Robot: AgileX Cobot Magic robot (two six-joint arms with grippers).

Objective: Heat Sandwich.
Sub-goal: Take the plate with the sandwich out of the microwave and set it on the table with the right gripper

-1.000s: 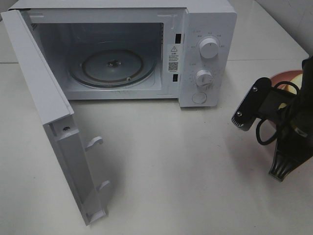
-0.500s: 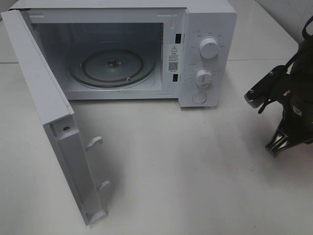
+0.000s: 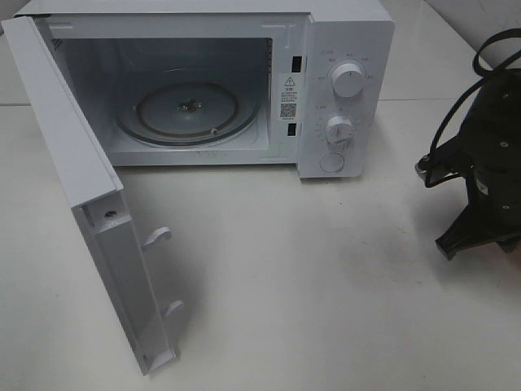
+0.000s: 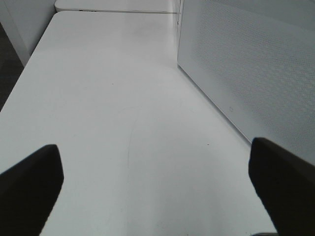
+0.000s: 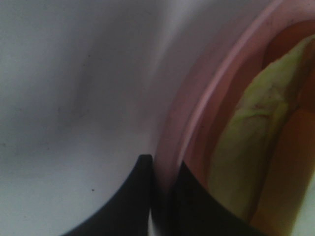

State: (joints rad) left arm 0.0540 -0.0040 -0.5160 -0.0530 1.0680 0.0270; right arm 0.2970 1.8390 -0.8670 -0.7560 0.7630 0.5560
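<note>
In the right wrist view the sandwich (image 5: 256,147) shows pale yellow-green filling and tan crust, lying on a pink plate (image 5: 216,93). My right gripper (image 5: 165,169) is shut on the plate's rim, one finger outside it and one inside. In the exterior high view the right arm (image 3: 488,155) stands at the far right and hides the plate and the sandwich. My left gripper (image 4: 157,189) is open over bare table beside the microwave door, with nothing between its fingers (image 4: 29,182).
The white microwave (image 3: 346,49) stands at the back with its door (image 3: 81,187) swung wide open toward the front left. Its glass turntable (image 3: 187,110) holds nothing. White table (image 3: 309,277) stretches in front of it.
The right arm has shifted toward the right edge and lowered over the plate, which showed behind it a second ago and is now hidden in the exterior view. The left gripper has stayed open.
</note>
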